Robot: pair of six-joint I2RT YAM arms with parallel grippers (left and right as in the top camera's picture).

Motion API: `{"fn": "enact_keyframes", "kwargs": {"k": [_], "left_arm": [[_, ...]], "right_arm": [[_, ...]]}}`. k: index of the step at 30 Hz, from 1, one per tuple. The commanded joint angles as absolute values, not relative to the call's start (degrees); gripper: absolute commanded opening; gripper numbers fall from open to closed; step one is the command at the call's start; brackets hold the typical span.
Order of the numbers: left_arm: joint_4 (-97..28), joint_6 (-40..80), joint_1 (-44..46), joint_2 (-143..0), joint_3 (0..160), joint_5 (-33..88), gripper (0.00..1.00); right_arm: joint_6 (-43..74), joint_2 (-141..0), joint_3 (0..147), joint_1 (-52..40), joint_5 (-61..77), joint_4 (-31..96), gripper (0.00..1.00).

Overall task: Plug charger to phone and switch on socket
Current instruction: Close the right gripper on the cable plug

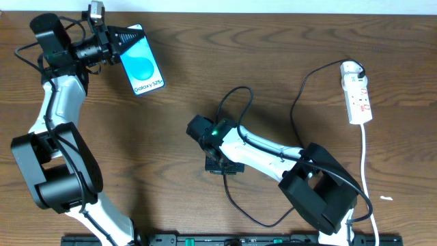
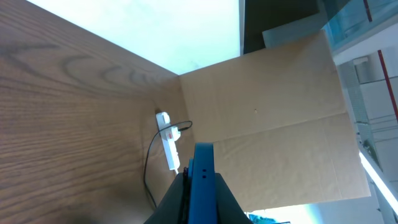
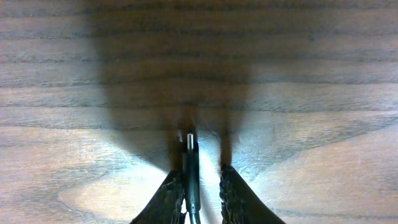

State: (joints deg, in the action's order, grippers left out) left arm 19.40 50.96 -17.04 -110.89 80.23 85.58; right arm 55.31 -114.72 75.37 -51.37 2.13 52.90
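Phone (image 1: 142,65), far left: clenched in left hand (image 1: 125,39), tilted, probably to present its port. Charger (image 1: 298,102), centre: connector tip between right hand (image 1: 222,164) fingers, low over surface (image 1: 273,55); grip cannot be told. Socket (image 1: 358,96), far right: lying flat, white plug at its top end, switching judged pending.

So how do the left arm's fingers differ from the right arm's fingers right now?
The left fingers sit near the far edge of the table; the right fingers point down at mid-table. The left fingers are shut on the phone, while the right fingers only straddle the charger tip, with a gap on one side, not clamped. Both pairs are dark.
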Motion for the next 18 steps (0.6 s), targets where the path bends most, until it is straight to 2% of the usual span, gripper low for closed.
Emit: {"fn": "enact_keyframes", "kwargs": {"k": [1,18], "left_arm": [[19.6,50.6,-17.1,-109.4,80.0,86.3,0.07],[19.6,50.6,-17.1,-109.4,80.0,86.3,0.07]], "right_arm": [[55.7,-115.5,76.4,-51.5,2.3,53.1,0.18],[55.7,-115.5,76.4,-51.4,2.3,52.9,0.11]]}}
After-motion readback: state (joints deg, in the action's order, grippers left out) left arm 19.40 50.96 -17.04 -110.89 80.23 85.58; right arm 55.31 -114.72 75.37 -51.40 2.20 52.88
